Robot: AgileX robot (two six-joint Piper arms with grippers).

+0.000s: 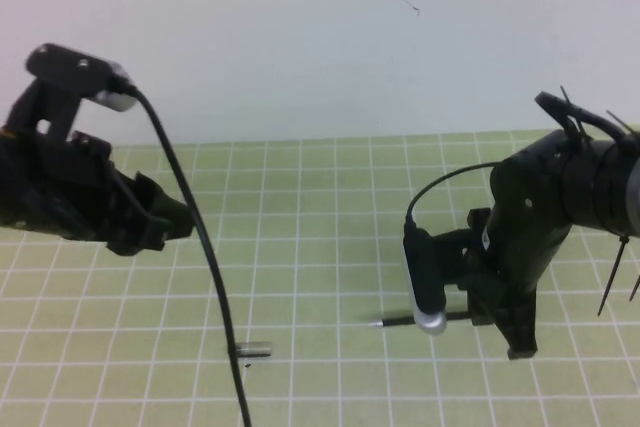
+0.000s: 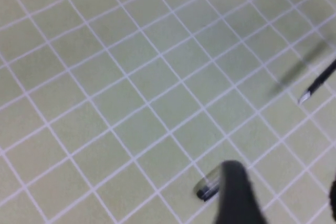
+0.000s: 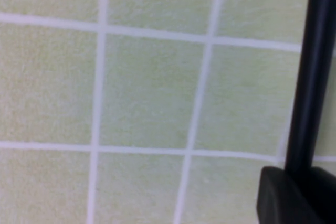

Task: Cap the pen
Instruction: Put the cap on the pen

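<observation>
The black pen [image 1: 395,321] points its silver tip toward the middle of the table. My right gripper [image 1: 500,322] is shut on its rear end, low over the green grid mat [image 1: 320,247]. The right wrist view shows the black shaft [image 3: 312,66] running in between the two fingers. The translucent-grey cap [image 1: 256,351] lies on the mat near the front, about three squares left of the pen tip. My left gripper [image 1: 172,224] hangs raised at the left, open and empty. In its wrist view one finger [image 2: 236,195] partly covers the cap [image 2: 206,188], and the pen tip [image 2: 304,97] shows further off.
The left arm's black cable [image 1: 210,267] hangs down in front of the cap in the high view. The right wrist camera [image 1: 425,292] hides the pen's middle. A white wall [image 1: 320,37] backs the mat.
</observation>
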